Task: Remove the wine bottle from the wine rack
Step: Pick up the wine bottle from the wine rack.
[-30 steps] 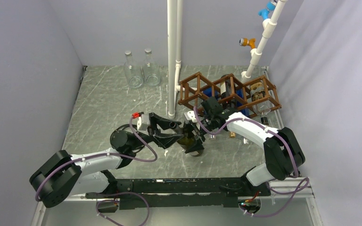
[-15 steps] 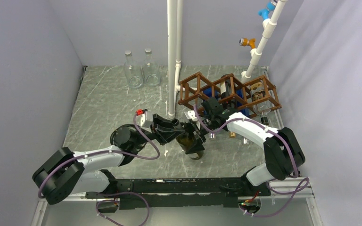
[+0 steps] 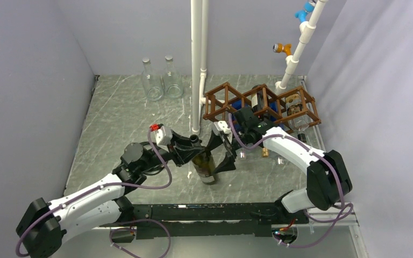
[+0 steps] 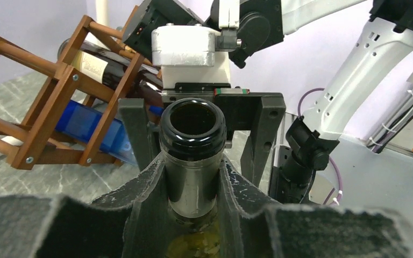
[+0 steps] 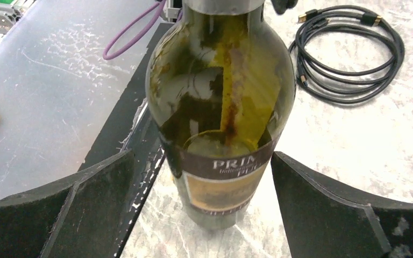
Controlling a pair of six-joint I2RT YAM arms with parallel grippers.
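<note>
A green wine bottle with a brown and cream label is held tilted over the marble table, in front of the brown wooden wine rack. My left gripper is shut on the bottle's dark neck, its open mouth facing the left wrist camera. My right gripper is open, its wide black fingers either side of the bottle's body without touching it. The rack still holds a dark bottle and a blue bottle in its cells.
Two clear empty glass bottles stand at the back left. A white pipe post rises beside the rack's left end. A coiled black cable lies on the table by the left arm. A black base rail runs along the near edge.
The right gripper opened and let go of the bottle, rising slightly. The left gripper closed on the neck, and the bottle shifted left and became less tilted.
</note>
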